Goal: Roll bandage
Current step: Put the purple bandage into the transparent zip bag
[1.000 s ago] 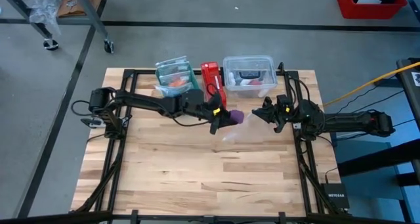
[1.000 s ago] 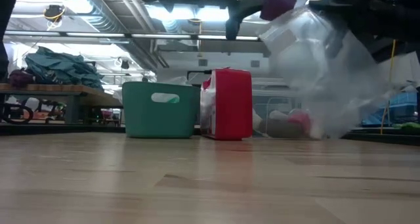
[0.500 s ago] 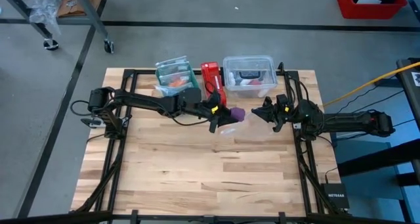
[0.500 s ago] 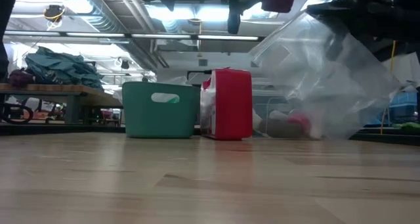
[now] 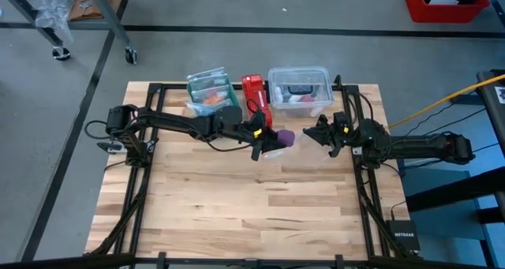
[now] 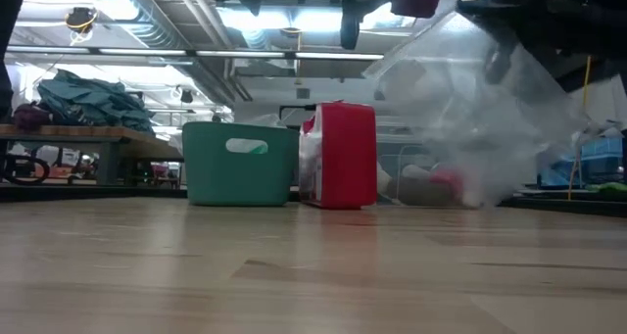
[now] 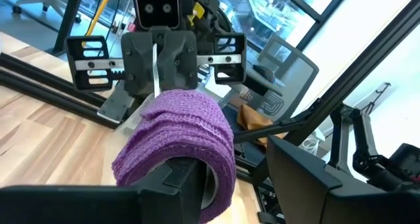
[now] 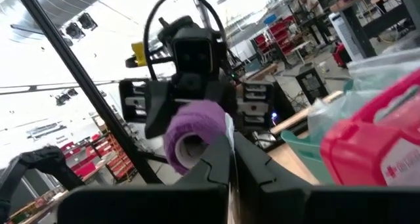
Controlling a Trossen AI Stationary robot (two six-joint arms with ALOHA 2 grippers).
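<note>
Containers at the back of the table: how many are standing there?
3, in a row along the table's far edge: a green bin on the left, a red box in the middle, a clear plastic tub on the right. Others may be hidden behind them.

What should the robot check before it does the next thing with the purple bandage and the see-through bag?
1. Bandage rolled into a coil: ok.
2. Left gripper holding the bandage above the table: ok.
3. Right gripper shut on the clear plastic bag: ok.
4. Bag mouth open toward the bandage: cannot tell.
5. Red box and green bin standing clear of both grippers: ok.
</note>
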